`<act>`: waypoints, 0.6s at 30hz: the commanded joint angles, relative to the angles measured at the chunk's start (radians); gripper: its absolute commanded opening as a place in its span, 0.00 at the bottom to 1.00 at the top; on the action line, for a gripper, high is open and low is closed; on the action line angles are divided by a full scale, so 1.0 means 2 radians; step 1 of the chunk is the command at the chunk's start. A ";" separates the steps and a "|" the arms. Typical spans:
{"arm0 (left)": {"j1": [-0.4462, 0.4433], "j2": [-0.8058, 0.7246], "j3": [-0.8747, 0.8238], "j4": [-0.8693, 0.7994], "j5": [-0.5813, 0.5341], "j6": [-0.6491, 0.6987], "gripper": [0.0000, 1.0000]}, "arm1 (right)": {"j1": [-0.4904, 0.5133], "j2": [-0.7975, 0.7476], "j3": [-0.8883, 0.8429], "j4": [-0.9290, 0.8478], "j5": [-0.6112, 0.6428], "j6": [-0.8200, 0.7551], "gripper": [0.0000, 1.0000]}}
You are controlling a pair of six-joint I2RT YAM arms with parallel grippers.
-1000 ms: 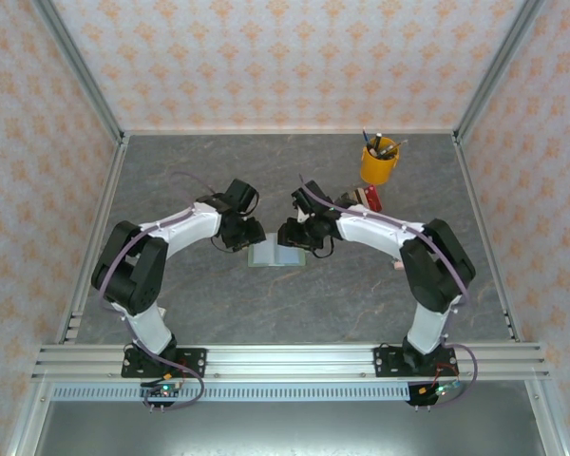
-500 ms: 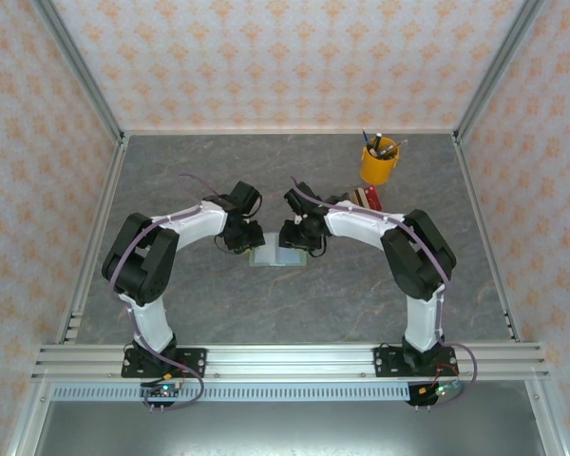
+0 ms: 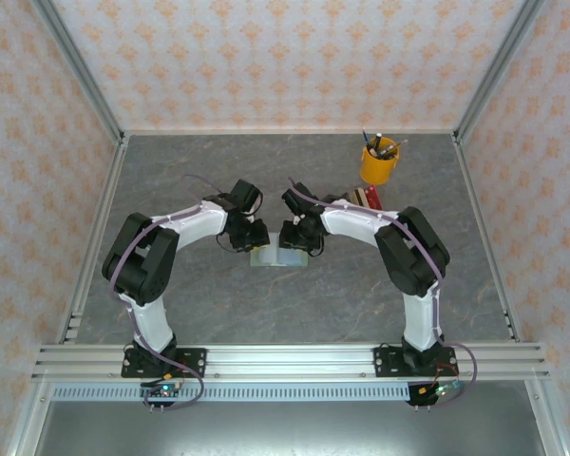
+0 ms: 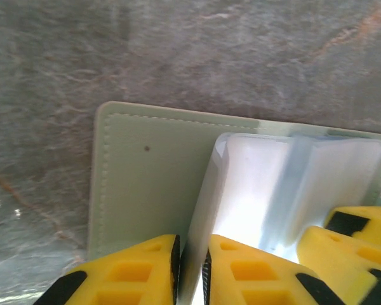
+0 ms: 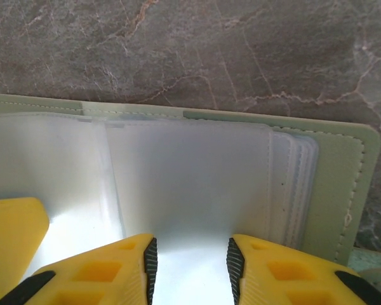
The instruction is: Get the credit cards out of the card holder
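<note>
The card holder [image 3: 275, 256] lies open on the grey table between both grippers, pale mint-green [image 4: 149, 171] with frosted clear sleeves [image 5: 190, 171] inside. My left gripper [image 4: 192, 267] is shut on the edge of one upright sleeve leaf [image 4: 206, 210]. It sits at the holder's left side [image 3: 254, 237]. My right gripper [image 5: 190, 264] is open, its fingers straddling the flat stack of sleeves on the holder's right half [image 3: 295, 237]. The credit cards are hidden; the sleeves look milky and blank.
A yellow cup of pens [image 3: 379, 163] stands at the back right, with a clear rack of red and brown items [image 3: 365, 199] just in front of it. Metal frame rails border the table on all sides.
Both grippers have drawn in closer onto the card holder from either side, and both elbows have swung inward. The holder itself has barely moved.
</note>
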State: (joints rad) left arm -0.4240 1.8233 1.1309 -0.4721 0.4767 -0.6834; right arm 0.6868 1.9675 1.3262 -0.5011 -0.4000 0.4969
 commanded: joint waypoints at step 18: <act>-0.003 0.029 -0.016 0.106 0.109 -0.028 0.00 | 0.002 0.022 -0.015 -0.002 0.006 0.001 0.30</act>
State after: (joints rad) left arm -0.4236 1.8591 1.1172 -0.2947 0.6685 -0.7227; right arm 0.6865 1.9701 1.3258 -0.5018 -0.3973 0.4976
